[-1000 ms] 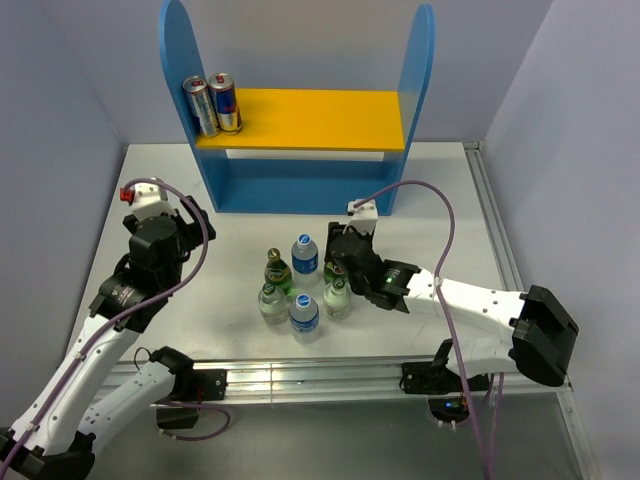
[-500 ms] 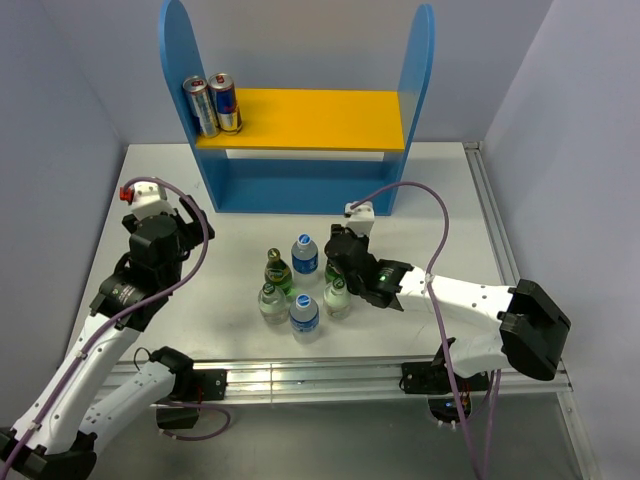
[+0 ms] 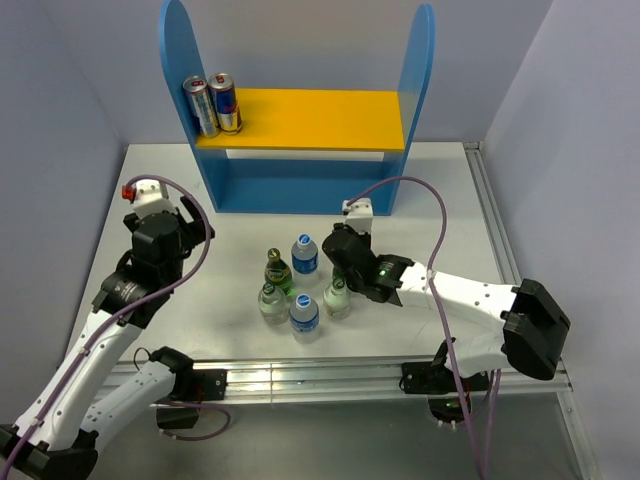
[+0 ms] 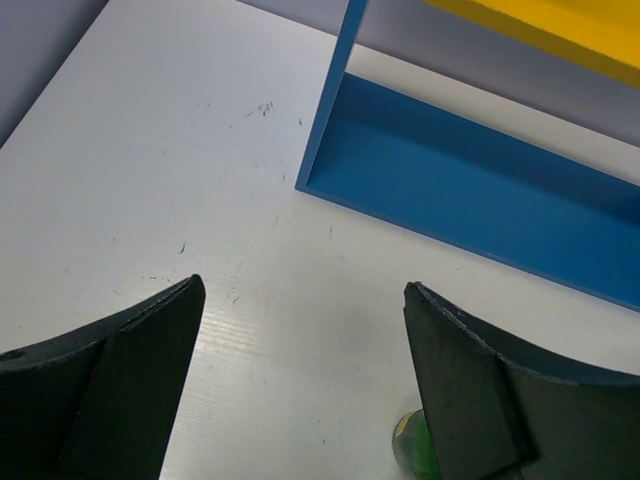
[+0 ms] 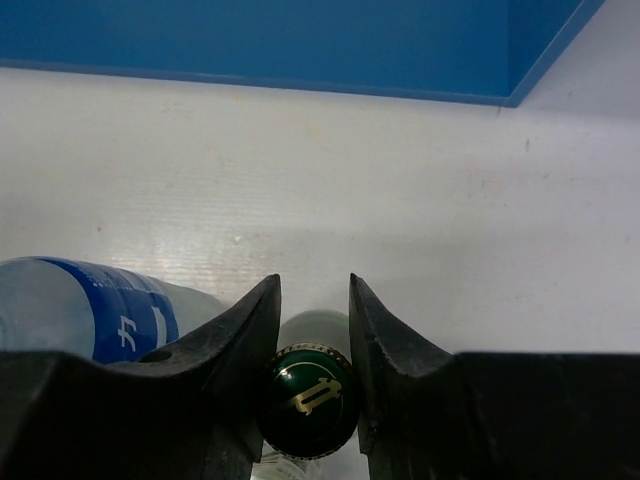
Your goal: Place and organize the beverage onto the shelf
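Green glass bottle stands upright at the lower centre of the right wrist view, pinched at its top by the right hand; the shelf lies straight ahead at the top edge. The left hand is spread, empty.

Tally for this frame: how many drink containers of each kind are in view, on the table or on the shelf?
Dark green bottles: 2
Clear bottles with blue caps: 2
Clear bottles with green caps: 2
Drink cans: 2
Total: 8
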Controlling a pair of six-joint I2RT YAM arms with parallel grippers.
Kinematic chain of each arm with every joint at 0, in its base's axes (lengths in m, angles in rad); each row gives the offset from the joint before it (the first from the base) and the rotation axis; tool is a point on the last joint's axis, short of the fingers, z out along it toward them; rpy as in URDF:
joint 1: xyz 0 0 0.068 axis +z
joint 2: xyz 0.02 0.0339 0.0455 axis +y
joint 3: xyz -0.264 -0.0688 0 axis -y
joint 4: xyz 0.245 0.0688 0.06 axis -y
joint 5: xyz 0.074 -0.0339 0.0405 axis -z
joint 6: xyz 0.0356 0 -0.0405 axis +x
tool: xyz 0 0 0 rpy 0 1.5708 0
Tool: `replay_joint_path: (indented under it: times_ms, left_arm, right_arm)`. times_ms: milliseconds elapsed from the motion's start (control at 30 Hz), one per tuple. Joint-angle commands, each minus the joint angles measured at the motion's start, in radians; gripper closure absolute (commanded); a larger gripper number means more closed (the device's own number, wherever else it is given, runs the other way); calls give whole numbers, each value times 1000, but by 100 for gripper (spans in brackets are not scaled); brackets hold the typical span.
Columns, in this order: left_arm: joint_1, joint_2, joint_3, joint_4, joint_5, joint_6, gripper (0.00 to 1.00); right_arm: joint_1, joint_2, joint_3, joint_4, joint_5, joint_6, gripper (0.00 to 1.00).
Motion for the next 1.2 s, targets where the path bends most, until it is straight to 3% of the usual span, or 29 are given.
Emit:
replay_joint_path:
  times_ms: [0,367,900,1000,1167]
  left_arm:
    - [7,11,35,4,2,18,13]
    - [16,69,46,-21,-17,9,13]
    - [16,117,52,-38,-18,7,16]
    - [16,122,52,-42,-13,6,16]
    - [17,128,52,-42,-14,6,16]
  right_arm:
    - [-3,-42,143,-4,88,-50,100]
    - [-106,-12,522,-96,78,-227,100]
    - [-324,398,1455,-300,-33,-421,100]
    - [-365,475,1559,-315,-42,-445,100]
    - [-439,496,1531,-245,-70,-453,100]
